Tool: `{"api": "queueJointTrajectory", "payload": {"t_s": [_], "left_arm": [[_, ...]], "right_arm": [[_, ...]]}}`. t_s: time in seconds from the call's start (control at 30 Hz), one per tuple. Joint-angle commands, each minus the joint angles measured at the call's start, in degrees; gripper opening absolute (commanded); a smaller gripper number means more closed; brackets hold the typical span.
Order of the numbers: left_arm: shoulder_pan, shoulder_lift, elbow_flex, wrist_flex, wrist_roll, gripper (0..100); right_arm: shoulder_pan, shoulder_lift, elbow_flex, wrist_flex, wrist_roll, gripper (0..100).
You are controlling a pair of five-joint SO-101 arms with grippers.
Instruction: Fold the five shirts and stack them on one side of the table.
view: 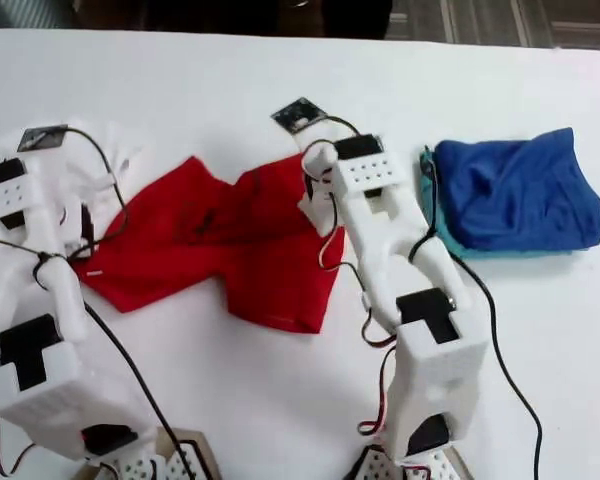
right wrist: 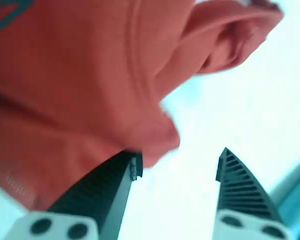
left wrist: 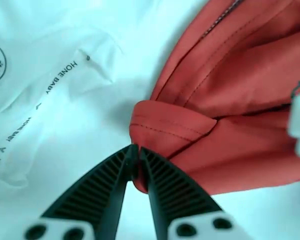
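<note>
Four shirts (view: 230, 240); two arms (view: 420, 260)

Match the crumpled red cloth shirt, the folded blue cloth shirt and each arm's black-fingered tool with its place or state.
Column one:
1. crumpled red cloth shirt
2. folded blue cloth shirt
3. left tool
4. right tool

Column two:
A. open, at the red shirt's edge
B. lying on top of a teal shirt
C. shut on a fold of red cloth
D. lying loose and unfolded

Pairs: 1-D, 2-B, 3-C, 4-A.
</note>
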Motion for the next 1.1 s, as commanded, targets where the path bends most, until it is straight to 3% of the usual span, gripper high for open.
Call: {"api": "queueJointTrajectory", "payload": {"t_s": [0.0, 0.13, 0.37, 0.67, 0.93, 1.07], "left_arm": [[-0.7, -2.55, -0.57, -0.53, 0.0, 3], [-0.7, -2.55, -0.57, -0.53, 0.0, 3], [-0.7, -2.55, -0.57, -0.53, 0.0, 3], [-0.7, -2.55, -0.57, -0.53, 0.0, 3], [-0.7, -2.55, -0.57, -0.62, 0.0, 3], [-0.7, -2.55, -0.57, -0.62, 0.0, 3]], "right_arm": [[0.48, -6.9, -0.7, 4.97, 0.0, 24.0], [-2.33, -18.07, 12.31, 4.79, 0.0, 21.4], [-6.81, -30.37, 37.71, -13.05, -5.54, 10.9], [-8.75, -20.44, 40.09, -17.63, -6.77, 9.7], [-17.8, -19.03, 40.18, -16.48, -6.51, 9.7], [-17.63, -19.12, 40.18, -15.78, -6.51, 9.8]]}}
